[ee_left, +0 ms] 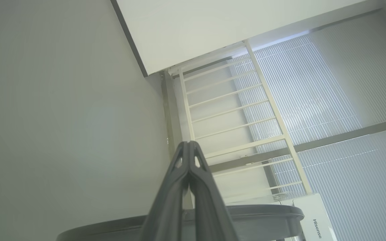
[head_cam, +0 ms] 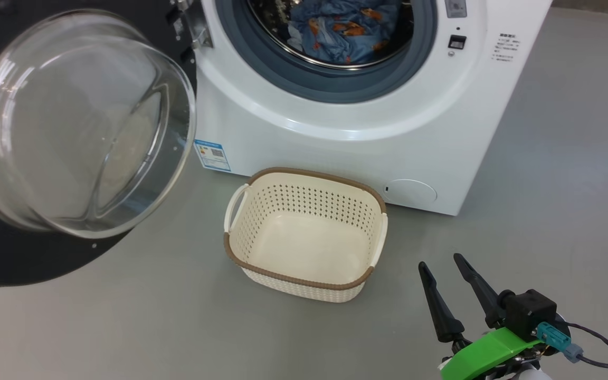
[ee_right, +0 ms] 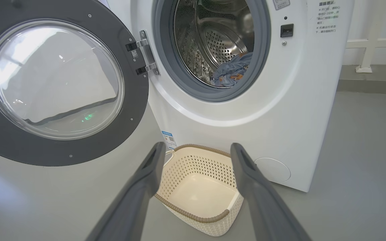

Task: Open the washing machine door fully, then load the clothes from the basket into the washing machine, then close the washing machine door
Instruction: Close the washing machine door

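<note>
Nearest to us, our right gripper (head_cam: pixel 439 261) hangs low over the grey floor (head_cam: pixel 124 327) with its two dark fingers spread wide and nothing between them, pointing towards the basket (head_cam: pixel 304 245). Our left gripper (ee_left: pixel 189 144) has its fingers pressed tight together, tip against tip, holding nothing; in its own wrist view it points up at a pale wall and a white railing (ee_left: pixel 233 110) before slatted blinds (ee_left: pixel 330 87). The cream basket stands upright on the floor just ahead of the right gripper, and we see its bare bottom, with no laundry in it. It sits just before the lower front of the washing machine (head_cam: pixel 335 153), near the small blue label (head_cam: pixel 212 154). To the left, the washing machine door (head_cam: pixel 19 264) is swung wide open on its hinge, its black rim and bulging glass bowl facing us. Beyond the basket, the round mouth of the machine is ringed by the grey gasket (head_cam: pixel 335 87). Farthest in, the clothes (head_cam: pixel 341 31) lie in the bottom of the steel drum (ee_right: pixel 223 43): blue fabric with orange-brown figures, crumpled in a heap.
</note>
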